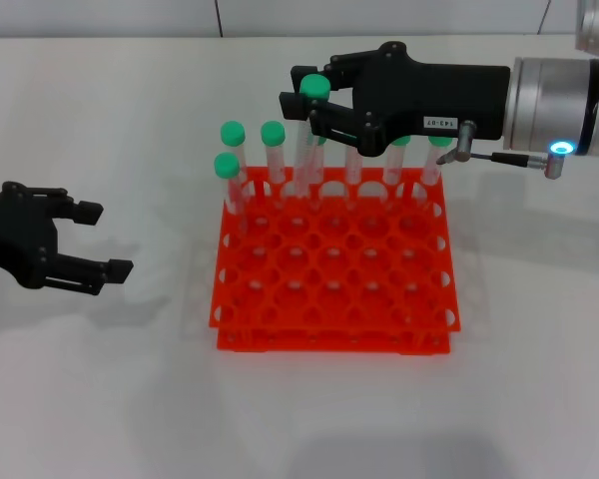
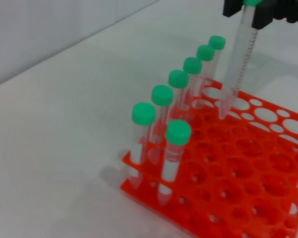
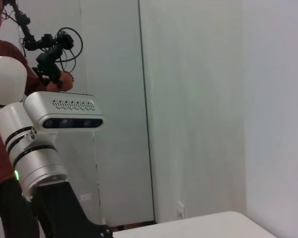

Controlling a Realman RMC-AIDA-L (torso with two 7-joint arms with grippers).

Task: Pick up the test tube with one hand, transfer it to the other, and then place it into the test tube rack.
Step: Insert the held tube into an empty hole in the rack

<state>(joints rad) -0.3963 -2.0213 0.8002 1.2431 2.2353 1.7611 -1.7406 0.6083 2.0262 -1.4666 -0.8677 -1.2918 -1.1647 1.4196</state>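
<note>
Left hand (image 1: 92, 239) open, empty, beside rack (image 1: 334, 274); right hand (image 1: 314, 105) clamps tube (image 1: 306, 135) below cap, above back row.

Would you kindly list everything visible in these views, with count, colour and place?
test tube rack: one, orange-red, centre of table.
racked tubes: seven, clear with green caps; six in the rack's far row, one in the next row.
test tube: one, clear, green cap, held above the rack's far rows.
table: one, white.
person: one, dark red top, background.
right hand: black, shut on the test tube.
left hand: black, open, empty, left of rack.
</note>
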